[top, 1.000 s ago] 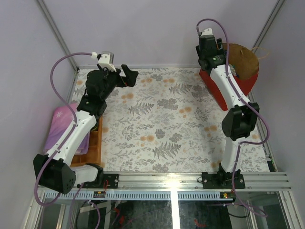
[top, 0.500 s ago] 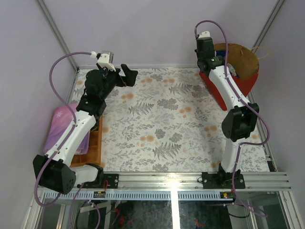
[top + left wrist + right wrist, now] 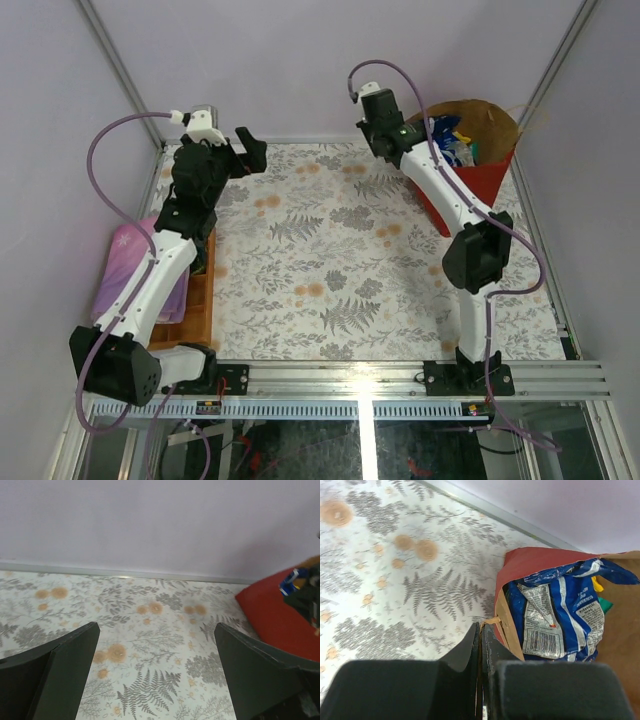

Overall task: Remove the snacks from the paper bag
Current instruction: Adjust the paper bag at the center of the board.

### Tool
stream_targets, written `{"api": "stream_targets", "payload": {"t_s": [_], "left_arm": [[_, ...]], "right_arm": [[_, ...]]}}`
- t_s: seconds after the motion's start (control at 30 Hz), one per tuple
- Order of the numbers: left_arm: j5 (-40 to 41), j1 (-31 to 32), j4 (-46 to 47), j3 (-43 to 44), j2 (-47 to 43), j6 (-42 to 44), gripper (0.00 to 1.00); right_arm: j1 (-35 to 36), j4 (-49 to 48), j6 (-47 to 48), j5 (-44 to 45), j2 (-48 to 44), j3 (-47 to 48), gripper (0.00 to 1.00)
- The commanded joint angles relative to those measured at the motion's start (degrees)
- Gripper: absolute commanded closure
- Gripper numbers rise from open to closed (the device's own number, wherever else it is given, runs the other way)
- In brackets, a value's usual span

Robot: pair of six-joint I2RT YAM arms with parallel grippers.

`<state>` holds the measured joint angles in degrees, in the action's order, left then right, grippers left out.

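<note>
Pinching the paper bag (image 3: 535,560) by its twine handle, my right pincer (image 3: 481,630) is closed tight on that thin cord. A hard pull could tear the paper or tip the bag, spilling the blue-and-white snack pack (image 3: 555,615) in its mouth. My right arm (image 3: 440,185) reaches to the far right corner; my left pincer (image 3: 156,635) hangs wide apart, empty.

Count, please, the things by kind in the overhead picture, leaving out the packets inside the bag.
robot arms: 2, the left and the right
paper bag: 1
wooden tray: 1
pink cloth: 1
total: 5
</note>
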<state>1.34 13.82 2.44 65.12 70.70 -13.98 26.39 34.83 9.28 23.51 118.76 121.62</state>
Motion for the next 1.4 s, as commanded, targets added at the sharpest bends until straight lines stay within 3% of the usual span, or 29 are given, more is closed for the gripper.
{"api": "stream_targets", "payload": {"t_s": [0.0, 0.17, 0.47, 0.93, 1.13, 1.3, 1.33, 1.37], "left_arm": [[6.7, -1.9, -1.2, 1.9, 1.0, -2.2, 0.00], [9.0, -4.1, -2.7, 2.0, 1.1, -2.4, 0.00], [7.5, -8.6, -4.8, 2.2, 0.0, -4.3, 0.00], [4.9, -9.9, -7.6, 3.3, 0.8, -4.5, 0.00], [-0.6, -9.9, 0.5, -1.7, 2.9, -2.3, 0.00], [-12.6, -9.9, 3.3, -0.5, 9.2, -1.1, 0.00], [-15.2, -9.9, 4.1, -0.6, 9.8, -1.1, 0.00], [-17.6, -9.9, 5.0, -1.1, 10.0, -0.9, 0.00]], "right_arm": [[5.8, -1.1, 0.4, -9.1, -1.8, 4.2, 1.00], [11.0, -1.8, -1.6, -13.5, -3.3, -1.0, 1.00], [21.0, -10.3, -7.5, -22.9, -11.1, -21.8, 1.00], [31.6, -19.5, -15.4, -33.9, -15.9, -47.3, 1.00], [33.8, -20.6, -16.4, -32.7, -16.4, -53.3, 1.00], [34.2, -21.6, -16.7, -30.8, -20.2, -56.3, 0.90], [34.2, -22.2, -16.7, -30.4, -21.3, -56.8, 0.85], [34.2, -22.6, -16.5, -30.3, -22.4, -57.4, 0.72]]}}
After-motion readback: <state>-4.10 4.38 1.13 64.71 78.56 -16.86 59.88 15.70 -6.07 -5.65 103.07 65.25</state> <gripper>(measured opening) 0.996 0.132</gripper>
